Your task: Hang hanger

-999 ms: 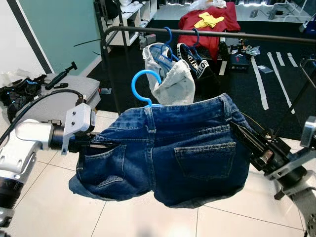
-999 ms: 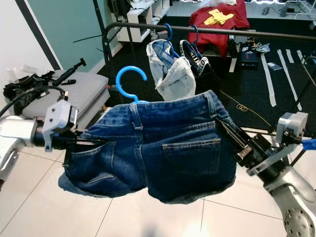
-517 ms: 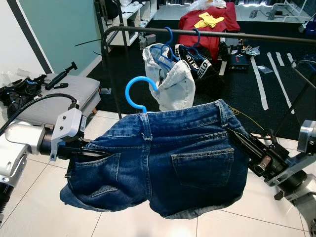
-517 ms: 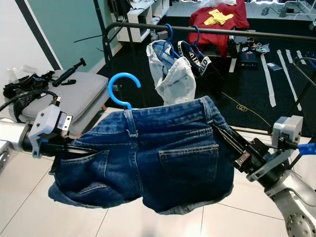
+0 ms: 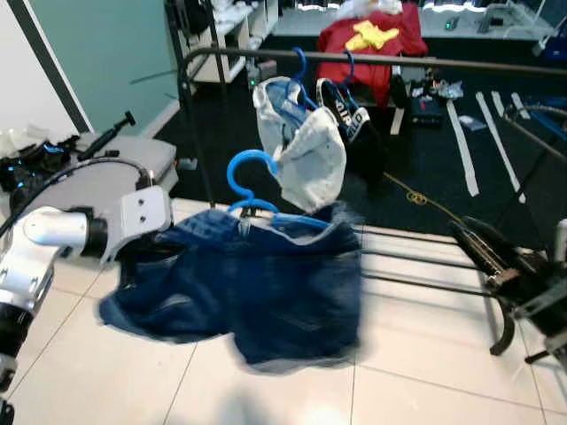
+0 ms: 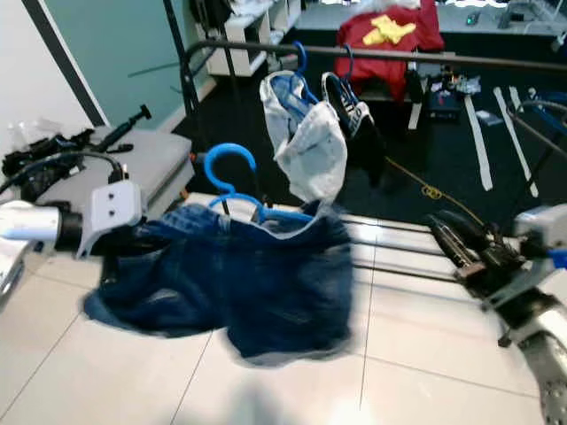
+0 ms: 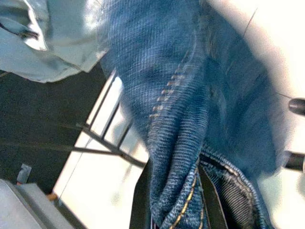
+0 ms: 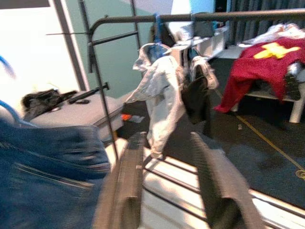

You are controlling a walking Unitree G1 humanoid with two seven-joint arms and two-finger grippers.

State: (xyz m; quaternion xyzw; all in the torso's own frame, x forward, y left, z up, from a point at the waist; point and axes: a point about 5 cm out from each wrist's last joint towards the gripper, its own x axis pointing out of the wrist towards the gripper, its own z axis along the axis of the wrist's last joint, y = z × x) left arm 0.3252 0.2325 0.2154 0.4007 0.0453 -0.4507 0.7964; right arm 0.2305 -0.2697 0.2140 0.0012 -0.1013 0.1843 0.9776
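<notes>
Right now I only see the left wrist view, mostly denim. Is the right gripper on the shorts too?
Observer: No. The right gripper is off to the right of the denim shorts, apart from them, fingers open with nothing between.
Operator: Is the hook on the rail?
Observer: Not yet. The blue hanger hook points up, below and in front of the rail.
Operator: Anything hanging there already?
Observer: Two garments on blue hangers, a white garment and a dark garment, near the rail's left end.
</notes>
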